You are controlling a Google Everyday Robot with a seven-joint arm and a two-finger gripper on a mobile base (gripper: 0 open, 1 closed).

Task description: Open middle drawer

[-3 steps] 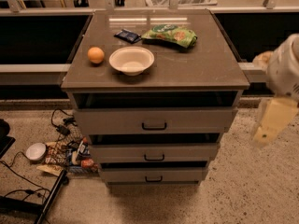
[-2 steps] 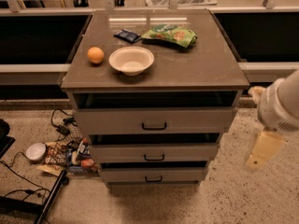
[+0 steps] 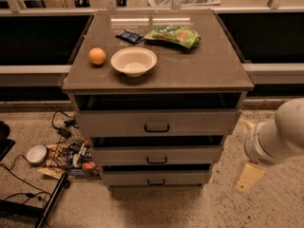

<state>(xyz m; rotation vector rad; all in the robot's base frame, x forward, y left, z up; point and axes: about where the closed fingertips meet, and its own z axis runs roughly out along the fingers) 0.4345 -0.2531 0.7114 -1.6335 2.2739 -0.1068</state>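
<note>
Middle drawer (image 3: 156,155) sits just below the centre of the frame, the second of three grey fronts in the cabinet, between the taller top drawer (image 3: 156,123) and the bottom drawer (image 3: 156,178). Its small black bar handle (image 3: 156,160) is untouched. A dark gap runs above its front, and nothing of its inside can be made out.

The gripper (image 3: 249,176) hangs low at the lower right of the frame, near the cabinet's right side but apart from it. It shows only as a pale beige shape under the white arm (image 3: 280,134), which is cut off by the right edge; the gripper is open, and it holds nothing visible.

Compared with the earlier frame, the gripper has dropped lower and come leftward towards the cabinet.

On the surface (image 3: 204,72) an orange (image 3: 97,56), a white bowl (image 3: 134,61), a green bag (image 3: 173,34) and a dark packet (image 3: 129,36) lie as before.
</note>
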